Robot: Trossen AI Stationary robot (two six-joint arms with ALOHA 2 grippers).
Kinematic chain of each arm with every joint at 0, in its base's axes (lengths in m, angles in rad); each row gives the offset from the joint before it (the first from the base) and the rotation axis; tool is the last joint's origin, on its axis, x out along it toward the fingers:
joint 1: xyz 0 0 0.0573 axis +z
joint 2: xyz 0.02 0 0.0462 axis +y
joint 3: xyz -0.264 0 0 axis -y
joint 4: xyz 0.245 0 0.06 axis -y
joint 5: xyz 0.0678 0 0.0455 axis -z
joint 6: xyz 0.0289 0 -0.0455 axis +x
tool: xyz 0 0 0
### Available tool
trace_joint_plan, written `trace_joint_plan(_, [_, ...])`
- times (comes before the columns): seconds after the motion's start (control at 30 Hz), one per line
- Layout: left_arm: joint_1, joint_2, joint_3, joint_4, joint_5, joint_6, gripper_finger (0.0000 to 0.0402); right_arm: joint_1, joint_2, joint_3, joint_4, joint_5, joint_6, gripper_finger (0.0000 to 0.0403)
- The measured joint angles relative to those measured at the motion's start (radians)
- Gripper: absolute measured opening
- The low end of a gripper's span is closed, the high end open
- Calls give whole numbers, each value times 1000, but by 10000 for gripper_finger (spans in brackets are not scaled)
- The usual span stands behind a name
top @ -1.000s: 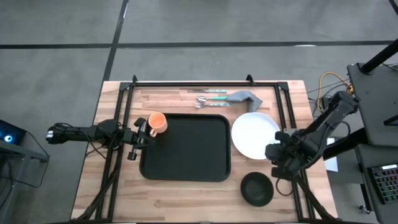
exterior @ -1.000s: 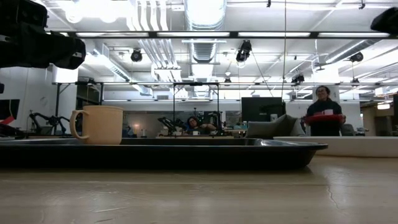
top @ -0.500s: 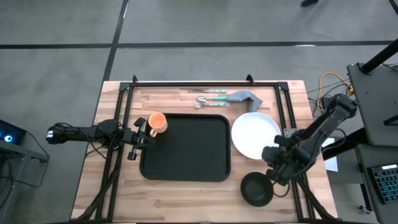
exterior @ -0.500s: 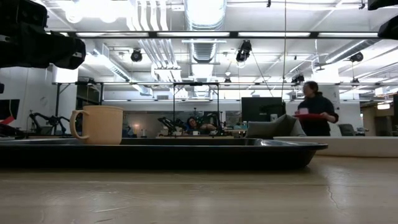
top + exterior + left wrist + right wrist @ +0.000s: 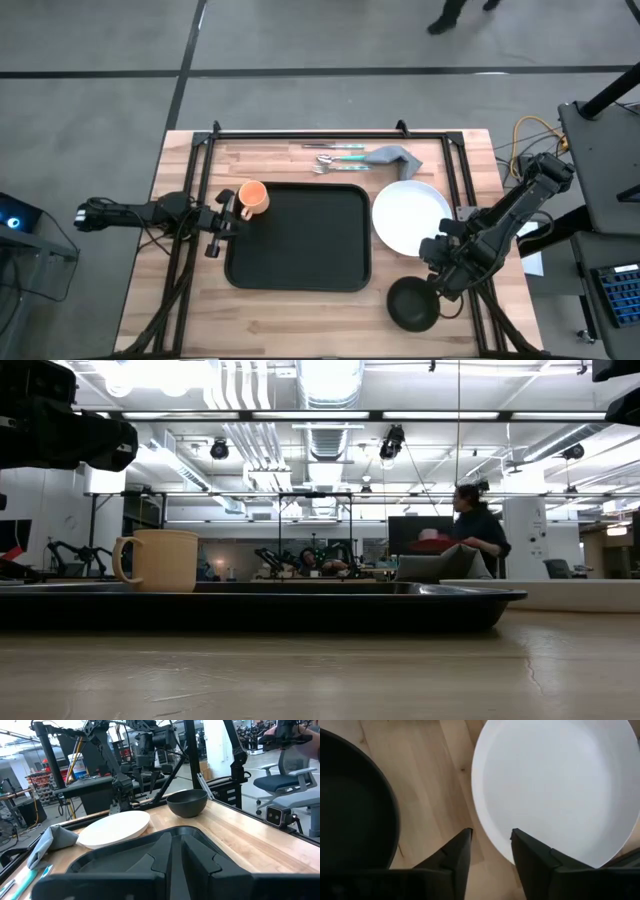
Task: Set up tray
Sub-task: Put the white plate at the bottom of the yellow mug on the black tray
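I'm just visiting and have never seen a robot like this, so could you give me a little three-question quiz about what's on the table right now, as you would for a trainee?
1. True or false: the white plate lies on the black tray.
2. Where is the orange mug? A) inside the dark bowl B) at the tray's far left corner, by the left gripper C) on the plate
3. Fill in: the right gripper hovers over the gap between the plate and the ____.

Key:
1. False; the plate sits on the wooden table, right of the tray.
2. B
3. bowl
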Motion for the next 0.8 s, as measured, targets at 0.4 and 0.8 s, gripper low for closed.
trace_joint_plan(0.4, [0, 0, 0, 0, 0, 0, 22, 0, 18, -105, 18, -76, -14, 186])
trace_joint_plan(0.8, [0, 0, 0, 0, 0, 0, 22, 0, 27, -292, 254, -80, -59, 173])
